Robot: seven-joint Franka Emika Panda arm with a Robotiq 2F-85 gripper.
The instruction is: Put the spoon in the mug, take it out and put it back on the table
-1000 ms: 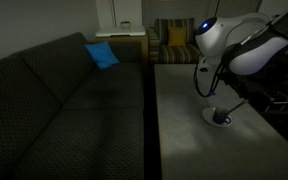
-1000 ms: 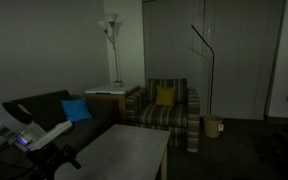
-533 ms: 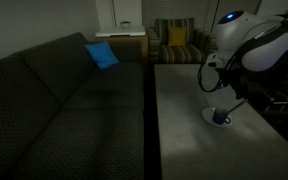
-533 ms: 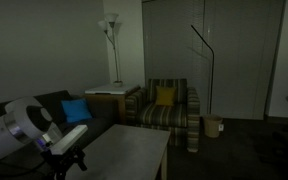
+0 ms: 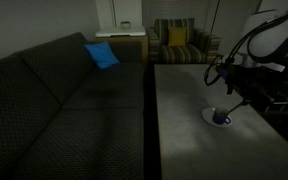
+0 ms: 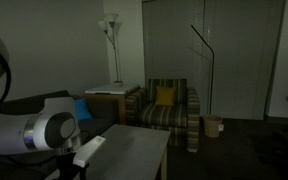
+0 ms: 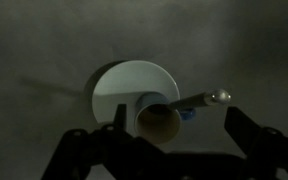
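Grey desk [image 7: 34, 40]: our pincer [image 7: 174, 122] gapes wide above the mug [image 7: 159, 122]; we judge the thin spoon [image 7: 206, 98] light, slippery, best pinched by its handle.

The spoon [image 7: 206, 99] rests in the mug [image 7: 160, 122], which stands on the saucer [image 7: 124, 85] on the table [image 5: 184, 110].

Dark sofa [image 5: 64, 95] w/ blue cushion [image 5: 101, 54] is seen; striped armchair [image 6: 154, 118], floor lamp [image 6: 111, 25], white saucer [image 7: 116, 88] are shown.
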